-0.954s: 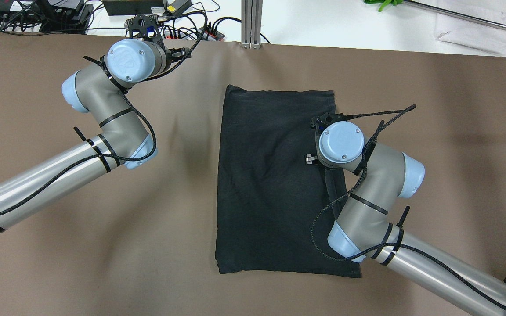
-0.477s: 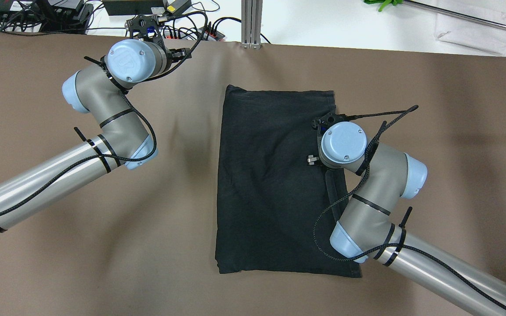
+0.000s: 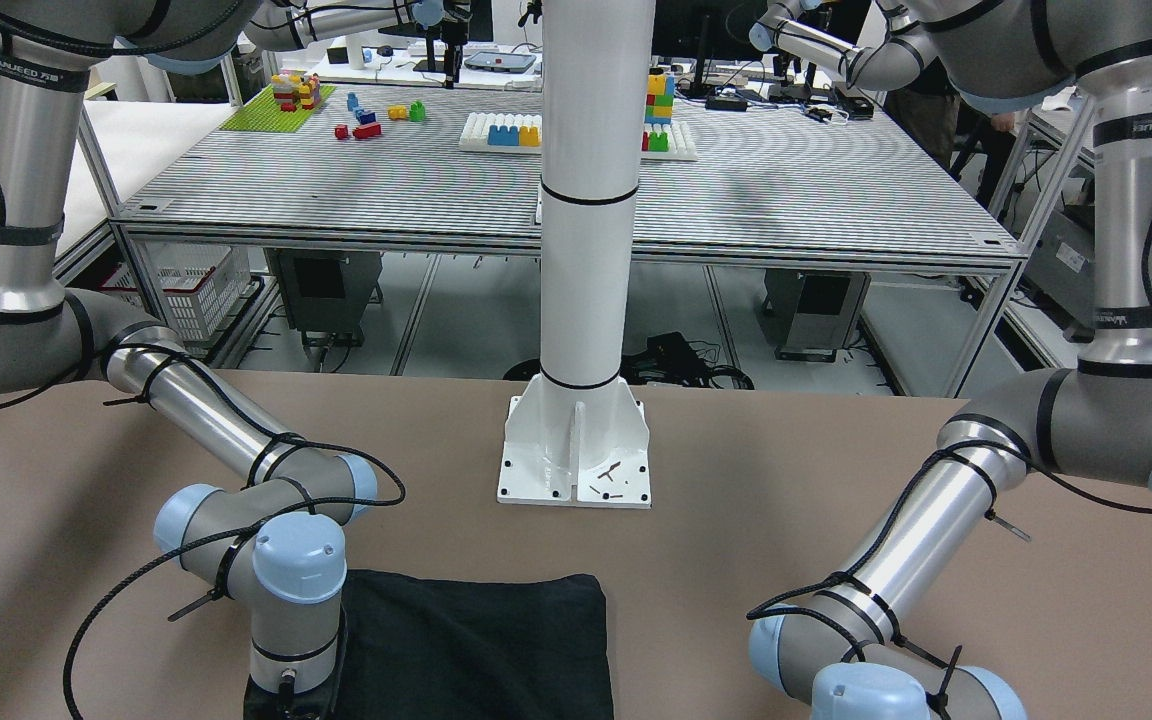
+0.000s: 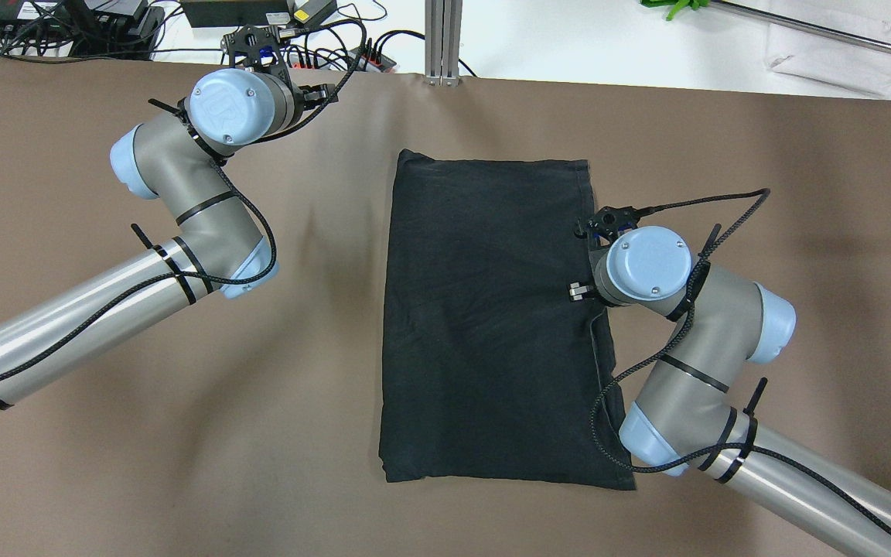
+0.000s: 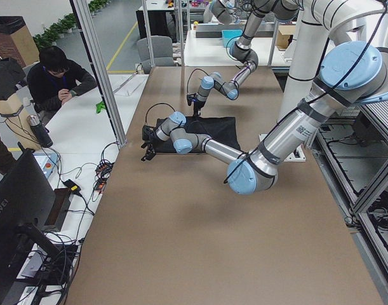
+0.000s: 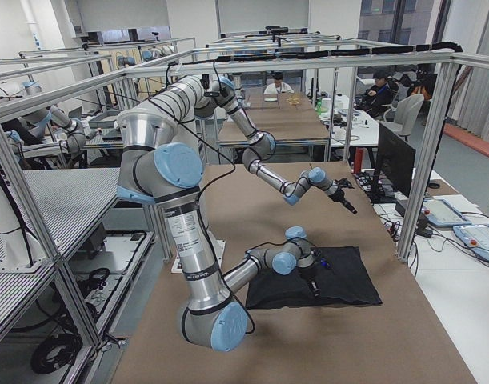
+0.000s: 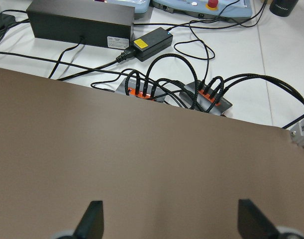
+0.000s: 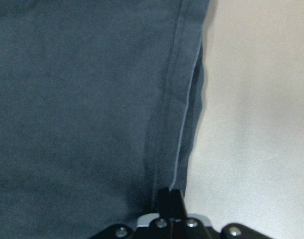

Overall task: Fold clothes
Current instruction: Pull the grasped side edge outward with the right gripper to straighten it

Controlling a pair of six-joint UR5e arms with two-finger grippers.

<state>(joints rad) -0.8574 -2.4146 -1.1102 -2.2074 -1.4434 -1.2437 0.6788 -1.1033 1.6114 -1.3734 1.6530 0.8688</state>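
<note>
The clothes (image 4: pixel 484 309) are one dark garment lying flat as a tall folded rectangle mid-table, also seen in the front view (image 3: pixel 476 640). My right arm's wrist (image 4: pixel 646 263) hangs over the middle of its right edge and hides the fingers from above. In the right wrist view my right gripper (image 8: pixel 170 196) is shut, and the garment's hemmed edge (image 8: pixel 184 124) runs into its closed tips. My left gripper (image 7: pixel 171 219) is open with nothing between its fingers. It hovers over bare table by the far-left edge (image 4: pixel 260 48), well away from the garment.
Power strips (image 7: pixel 142 89) and black cables lie just past the table's far edge, in front of my left gripper. A white pillar's base (image 3: pixel 576 470) is bolted to the table behind the garment. A person (image 5: pixel 54 76) sits at a side desk.
My right wrist has moved to the right, out to the garment's right edge, and the hem line below it has shifted slightly right. The left arm has stayed put.
</note>
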